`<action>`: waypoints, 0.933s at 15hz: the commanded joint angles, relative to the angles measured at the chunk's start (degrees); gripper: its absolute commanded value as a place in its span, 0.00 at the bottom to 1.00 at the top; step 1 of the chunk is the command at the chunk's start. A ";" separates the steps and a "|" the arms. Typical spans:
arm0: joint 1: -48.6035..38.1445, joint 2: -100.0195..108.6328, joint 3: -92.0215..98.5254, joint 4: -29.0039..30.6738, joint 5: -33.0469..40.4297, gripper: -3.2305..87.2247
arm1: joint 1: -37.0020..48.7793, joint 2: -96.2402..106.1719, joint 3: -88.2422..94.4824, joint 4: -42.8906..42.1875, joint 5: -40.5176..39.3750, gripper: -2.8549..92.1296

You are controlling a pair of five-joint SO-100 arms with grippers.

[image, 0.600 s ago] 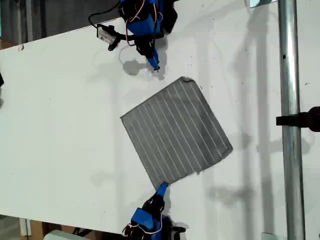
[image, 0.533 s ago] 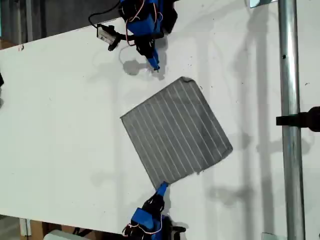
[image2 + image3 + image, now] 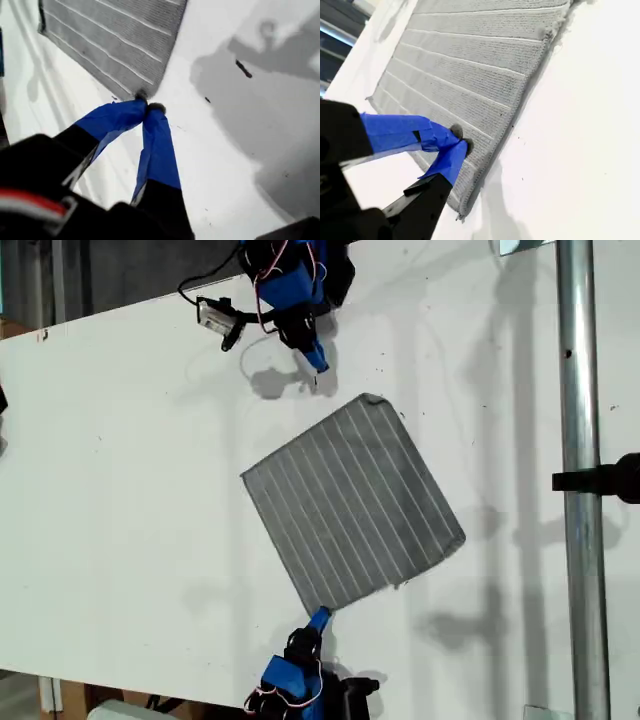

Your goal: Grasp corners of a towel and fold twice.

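So the gray striped towel (image 3: pixel 350 505) is lying flat and fully open on the white table (image 3: pixel 120 490), turned so it sits like a diamond in the exterior view, roughly mid-table. No folds in it, all four corners are down.

My first gripper (image 3: pixel 318 362) is up near the exterior view's top edge. Its blue-taped jaws are pressed together with nothing between them. In its own wrist view the tips line up right at the towel's slightly rounded corner (image 3: pixel 142 95), but the exterior view shows bare table between them, so it's close to that corner, not on it. Its shadow falls on the table just beside it.

My second gripper (image 3: pixel 318 618) is down at the exterior view's bottom edge, right at the towel's nearest corner (image 3: pixel 322 607). Jaws closed here too, with the tips sitting over the cloth just inside that corner. Honestly can't tell whether there's any fabric pinched between them, since the towel looks flat there.

A metal pole (image 3: pixel 580 490) runs along the exterior view's right side, well clear of the towel.
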 commanded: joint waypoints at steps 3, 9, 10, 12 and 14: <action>-0.09 0.26 0.26 0.79 -1.41 0.00 | -5.45 -44.91 -36.74 -3.08 -2.46 0.03; 0.35 0.26 0.26 0.88 -2.72 0.00 | -11.07 -89.91 -72.42 16.79 -16.61 0.42; 0.44 0.26 0.26 0.88 -2.90 0.00 | -10.81 -91.05 -71.81 15.21 -18.46 0.45; 0.53 0.26 0.09 0.97 -2.99 0.00 | -10.20 -94.48 -68.82 12.22 -19.60 0.46; 0.53 0.26 -0.09 1.14 -2.90 0.00 | -10.02 -97.73 -62.93 5.80 -19.60 0.46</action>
